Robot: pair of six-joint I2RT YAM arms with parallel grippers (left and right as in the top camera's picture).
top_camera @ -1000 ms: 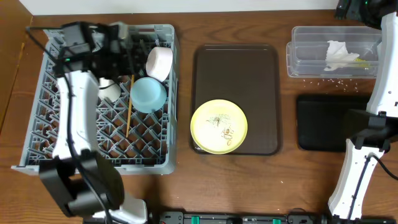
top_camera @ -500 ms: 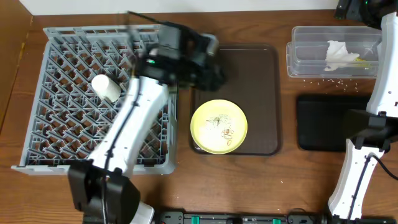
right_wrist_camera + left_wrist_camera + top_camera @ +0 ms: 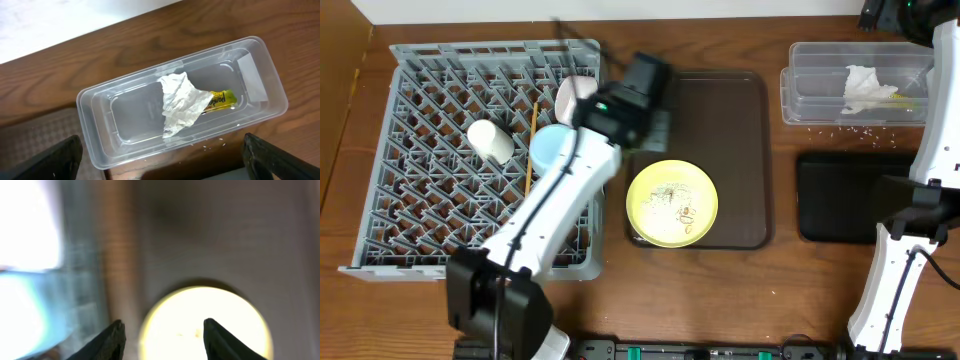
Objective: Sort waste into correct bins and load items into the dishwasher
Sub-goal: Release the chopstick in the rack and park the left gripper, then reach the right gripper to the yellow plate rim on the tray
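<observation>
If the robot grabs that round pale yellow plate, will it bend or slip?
Probably stiff: the round pale yellow plate keeps a neat, even rim. It looks smooth, so it may slip when pinched. It lies flat on the dark brown serving tray, so a push would likely slide it, not roll or tip it.

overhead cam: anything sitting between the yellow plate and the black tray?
Nothing loose. In the overhead view, from the yellow plate to the black tray there is only bare brown serving tray, then a bare strip of table.
</observation>
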